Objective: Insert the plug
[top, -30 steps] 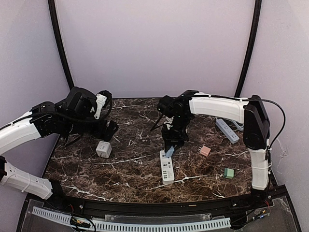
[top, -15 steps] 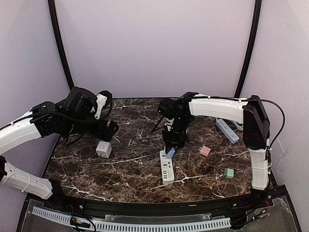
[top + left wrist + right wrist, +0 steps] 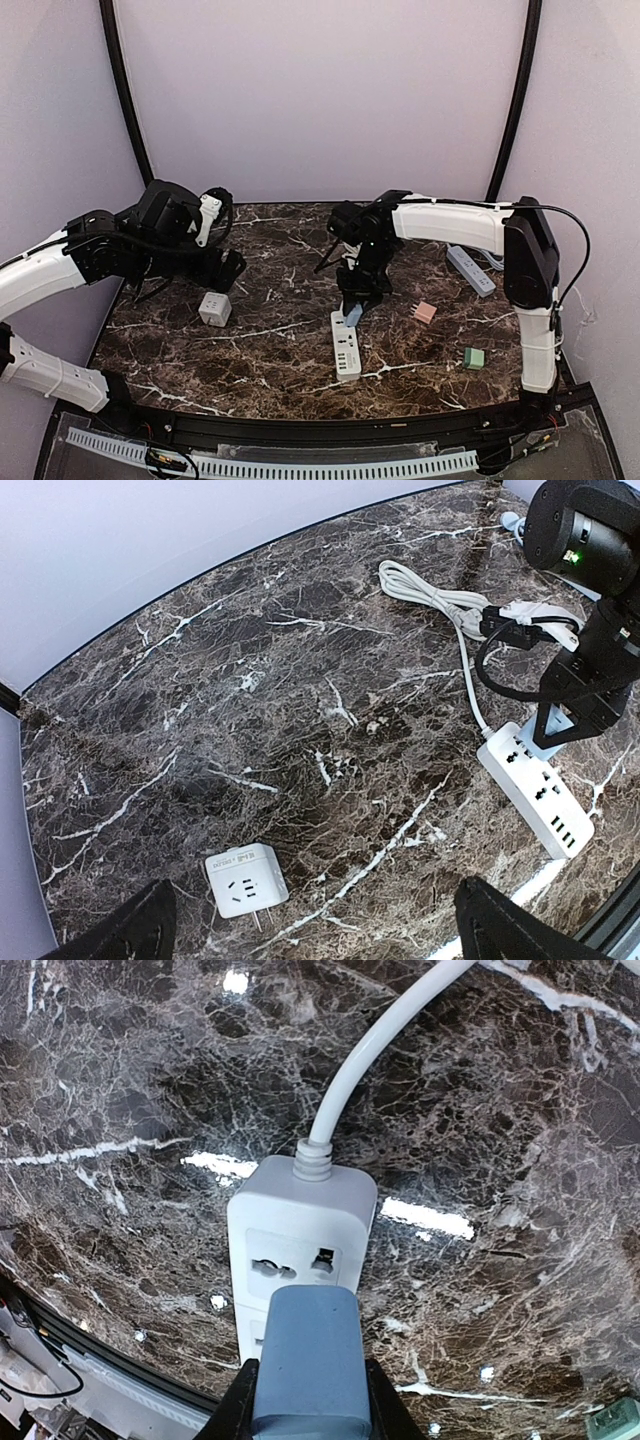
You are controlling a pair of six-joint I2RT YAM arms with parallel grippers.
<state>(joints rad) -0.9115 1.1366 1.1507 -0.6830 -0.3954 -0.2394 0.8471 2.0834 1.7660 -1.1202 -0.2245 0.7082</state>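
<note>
Plug, blue, is pinched between the fingers of the right claw and held over the cord end of the white power strip, mid-tabletop. In the wrist view the plug body covers the second socket and the pins are hidden, so contact cannot be told. Left claw is spread and holds nothing, well apart from the strip and near the white cube adapter.

Risks, as judged:
- The strip lies loose with nothing bracing it, so an off-centre push could slide or tip it.
- Pins slightly off the holes would jam on the faceplate.
- A tilted plug could twist in the grip.

Count:
- power strips: two, the second, grey, at the right edge
- blue plug: one
- cube adapter: one
- pink block: one
- green block: one
</note>
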